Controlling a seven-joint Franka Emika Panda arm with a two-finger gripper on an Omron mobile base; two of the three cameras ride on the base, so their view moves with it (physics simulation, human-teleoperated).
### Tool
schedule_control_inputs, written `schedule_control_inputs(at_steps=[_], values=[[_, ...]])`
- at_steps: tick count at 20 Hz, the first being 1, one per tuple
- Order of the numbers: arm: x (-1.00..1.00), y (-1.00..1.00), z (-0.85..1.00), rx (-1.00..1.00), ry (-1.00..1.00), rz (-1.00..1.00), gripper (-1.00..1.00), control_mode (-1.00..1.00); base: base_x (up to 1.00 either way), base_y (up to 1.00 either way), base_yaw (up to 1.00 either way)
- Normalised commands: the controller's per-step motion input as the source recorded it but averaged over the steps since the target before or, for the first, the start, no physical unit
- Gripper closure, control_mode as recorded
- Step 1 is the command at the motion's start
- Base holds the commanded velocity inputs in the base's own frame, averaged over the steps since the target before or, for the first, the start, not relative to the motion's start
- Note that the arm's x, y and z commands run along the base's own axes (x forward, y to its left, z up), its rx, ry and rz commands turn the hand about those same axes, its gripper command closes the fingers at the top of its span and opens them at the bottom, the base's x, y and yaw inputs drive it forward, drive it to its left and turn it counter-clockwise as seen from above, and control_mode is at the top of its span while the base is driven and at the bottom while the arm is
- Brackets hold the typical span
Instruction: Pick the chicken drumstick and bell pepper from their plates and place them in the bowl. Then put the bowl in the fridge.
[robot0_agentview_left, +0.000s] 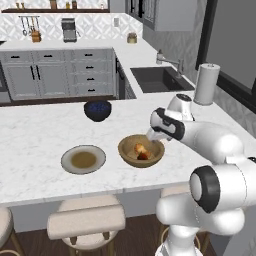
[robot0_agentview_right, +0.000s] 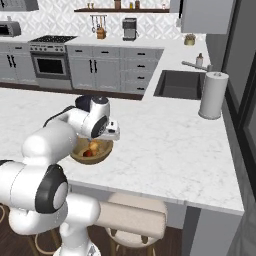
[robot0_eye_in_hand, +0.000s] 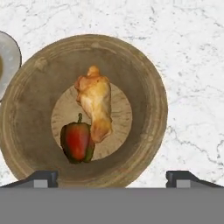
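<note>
Jaws of our gripper (robot0_eye_in_hand: 112, 177) stand wide open, holding nothing, above the wooden bowl (robot0_eye_in_hand: 144, 83) on the marble tabletop (robot0_agentview_left: 35, 145). Inside it we see the bell pepper (robot0_eye_in_hand: 77, 141) touching the chicken drumstick (robot0_eye_in_hand: 96, 106). Left of the bowl sits a plate (robot0_agentview_left: 83, 159); farther back, a dark blue bowl (robot0_agentview_left: 97, 110).

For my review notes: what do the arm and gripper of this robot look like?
The arm is glossy white with rounded, bulbous links and dark grey to black rings at the joints. No loose cables are visible. The gripper ends in two small dark grey, blocky finger tips.
</note>
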Motion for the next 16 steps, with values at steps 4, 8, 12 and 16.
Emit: schedule_control_inputs(at_steps=[4,8,12,16], values=[[-0.03,-0.41,0.12,0.13,0.15,-0.25,-1.0,-1.0,0.0,0.0,0.0],[-0.01,-0.45,0.02,0.25,0.06,-0.13,-1.0,-1.0,0.0,0.0,0.0],[0.05,-0.02,-0.03,0.04,0.05,0.0,-1.0,-1.0,0.0,0.0,0.0],[0.19,0.2,-0.13,-0.04,0.08,-0.02,-1.0,-1.0,0.0,0.0,0.0]])
